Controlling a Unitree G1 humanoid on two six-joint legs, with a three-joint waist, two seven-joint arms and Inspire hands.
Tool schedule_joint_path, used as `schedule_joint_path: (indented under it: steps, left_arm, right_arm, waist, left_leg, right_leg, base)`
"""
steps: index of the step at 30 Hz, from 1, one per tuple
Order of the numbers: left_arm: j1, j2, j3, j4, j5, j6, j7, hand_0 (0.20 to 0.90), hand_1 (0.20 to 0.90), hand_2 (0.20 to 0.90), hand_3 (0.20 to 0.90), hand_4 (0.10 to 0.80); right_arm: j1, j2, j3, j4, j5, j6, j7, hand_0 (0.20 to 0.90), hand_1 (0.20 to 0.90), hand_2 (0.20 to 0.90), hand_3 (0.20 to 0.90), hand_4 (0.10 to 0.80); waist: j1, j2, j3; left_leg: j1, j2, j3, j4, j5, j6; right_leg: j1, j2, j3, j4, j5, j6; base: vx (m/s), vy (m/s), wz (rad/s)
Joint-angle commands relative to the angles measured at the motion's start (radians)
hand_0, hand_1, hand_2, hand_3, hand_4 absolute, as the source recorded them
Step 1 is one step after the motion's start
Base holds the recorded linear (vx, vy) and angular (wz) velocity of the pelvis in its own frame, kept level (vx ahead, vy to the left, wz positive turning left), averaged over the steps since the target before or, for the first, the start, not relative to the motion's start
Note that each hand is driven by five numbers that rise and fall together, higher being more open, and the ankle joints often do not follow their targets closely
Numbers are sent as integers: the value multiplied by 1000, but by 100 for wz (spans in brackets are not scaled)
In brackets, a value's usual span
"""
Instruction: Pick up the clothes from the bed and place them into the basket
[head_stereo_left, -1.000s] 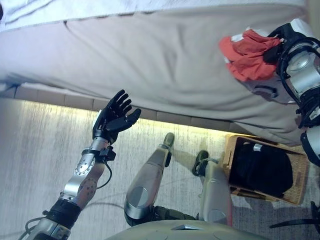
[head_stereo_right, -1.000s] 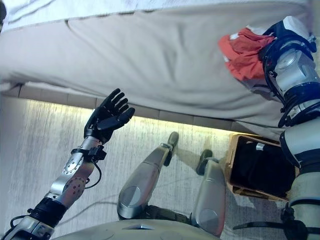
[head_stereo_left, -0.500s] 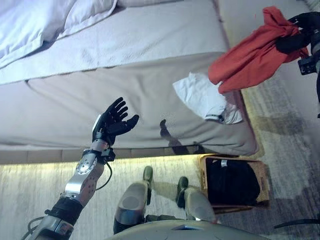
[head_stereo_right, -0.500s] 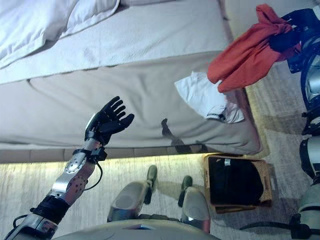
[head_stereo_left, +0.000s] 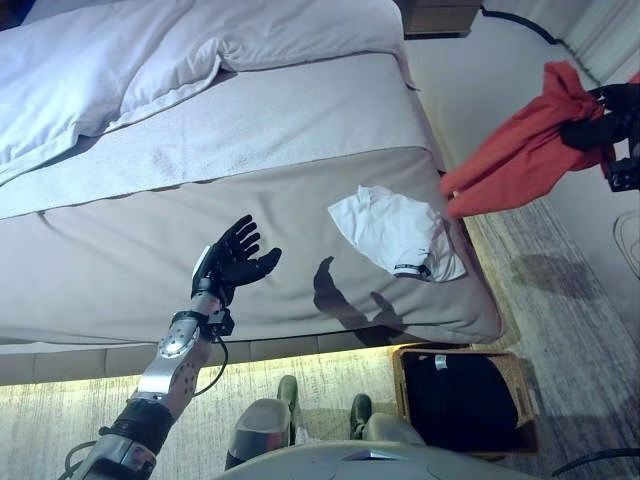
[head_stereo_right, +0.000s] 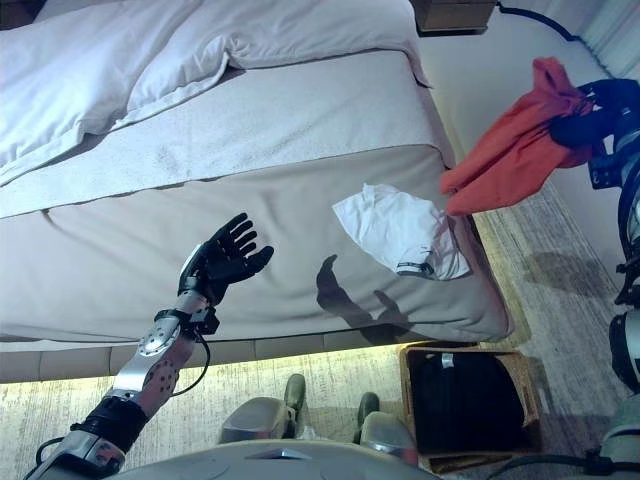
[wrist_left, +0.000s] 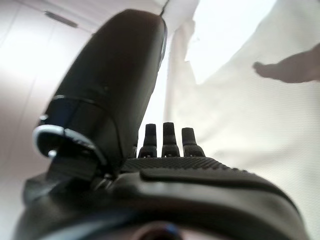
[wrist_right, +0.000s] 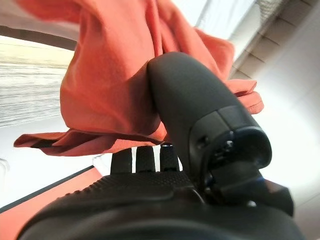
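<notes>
My right hand (head_stereo_left: 592, 118) is raised at the far right, shut on a red garment (head_stereo_left: 520, 150) that hangs from it beyond the bed's right edge. The right wrist view shows the thumb (wrist_right: 200, 115) pressed into the red cloth (wrist_right: 110, 85). A white garment (head_stereo_left: 395, 232) lies crumpled on the grey bed (head_stereo_left: 150, 250) near its right front corner. The wicker basket (head_stereo_left: 512, 375) stands on the floor below that corner, with dark clothes (head_stereo_left: 460, 400) inside. My left hand (head_stereo_left: 232, 262) is held up open over the bed's front part, holding nothing.
A white duvet and pillow (head_stereo_left: 150, 60) cover the far part of the bed. A dark wooden nightstand (head_stereo_left: 440, 15) stands past the bed's far right corner. Grey carpet (head_stereo_left: 560, 290) runs along the bed's right side.
The camera has tilted up, showing more of the bed. My right hand has lifted the red garment off the bed and carried it out to the right.
</notes>
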Motion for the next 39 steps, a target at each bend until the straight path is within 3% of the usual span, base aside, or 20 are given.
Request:
schedule_joint_path:
  steps: [1, 6, 12, 23, 39]
  left_arm:
    - [-26, -24, -21, 30, 62, -69, -16, 900, 900, 900, 900, 800]
    - [-59, -40, -2, 65, 101, -55, 7, 900, 900, 900, 900, 800]
    - [-64, -60, 16, 62, 137, -38, 22, 900, 900, 900, 900, 800]
    - [-77, -78, -20, 23, 151, 6, 26, 900, 900, 900, 900, 800]
    - [-119, -56, -60, 32, 123, -25, -8, 900, 900, 900, 900, 800]
  right_arm:
    - [112, 2, -51, -103, -57, -25, -93, 300, 300, 300, 200, 100]
    - [394, 144, -162, -262, -174, 14, -152, 300, 300, 300, 200, 100]
    - [617, 251, -253, -336, -214, -22, -169, 300, 300, 300, 200, 100]
    - [624, 292, -207, -198, -212, -26, -124, 300, 300, 300, 200, 100]
    - [495, 281, -140, 70, -227, -42, -184, 300, 300, 300, 200, 100]
  waist:
    - [-73, -4, -187]
    - [-154, 10, -179]
    - [-220, 28, -168]
    - [-233, 51, -150]
    - [-209, 104, -100]
  left_leg:
    - [-11, 35, 47, -19, -94, -9]
    - [9, 46, 111, -32, -104, 1]
    - [14, 59, 190, -19, -114, 5]
    - [12, 62, 257, -3, -126, -4]
    - [-29, 51, 235, 13, -128, -10]
  right_leg:
    - [-88, 25, 67, 37, 24, 10]
    - [-106, 42, 137, 27, 40, 21]
    - [-134, 57, 164, 40, 45, 29]
    - [-144, 50, 149, 15, 64, 37]
    - [-176, 44, 136, 22, 58, 37]
  base:
    - [-69, 19, -27]
    - [-53, 12, -39]
    - [-44, -7, -46]
    - [-25, -46, -25]
    - [-44, -36, 1]
